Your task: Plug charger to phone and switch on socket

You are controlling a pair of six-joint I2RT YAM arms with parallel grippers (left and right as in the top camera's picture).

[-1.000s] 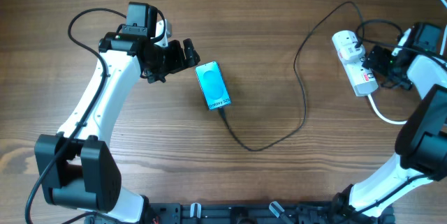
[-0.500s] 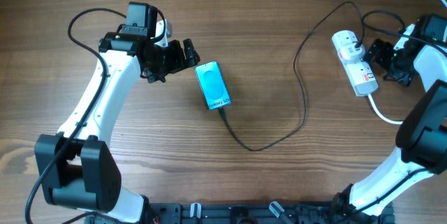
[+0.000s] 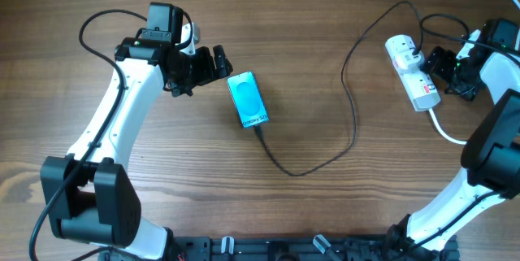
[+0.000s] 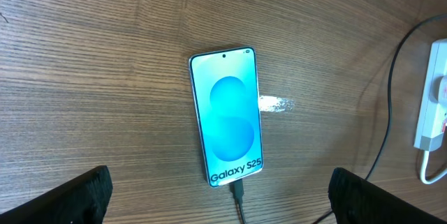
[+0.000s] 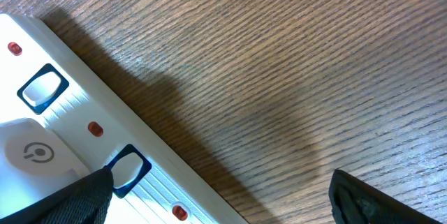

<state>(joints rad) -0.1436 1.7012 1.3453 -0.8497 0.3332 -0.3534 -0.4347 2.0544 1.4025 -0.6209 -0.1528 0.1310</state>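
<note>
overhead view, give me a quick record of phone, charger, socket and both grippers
phone: flat on table, lit screen up
charger: connector at phone's bottom edge, looks plugged in; cable loops to socket
socket: white strip, switch state unclear
left gripper: open, beside phone, apart from it
right gripper: open, close to socket, holding nothing

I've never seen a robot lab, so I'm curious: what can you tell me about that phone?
The phone is a smartphone with white edges, lying flat and face up on the wooden table. Its lit blue-teal screen shows two stacked deeper-blue circles and reads Galaxy S25. A black charger cable is plugged into its bottom end.
</note>
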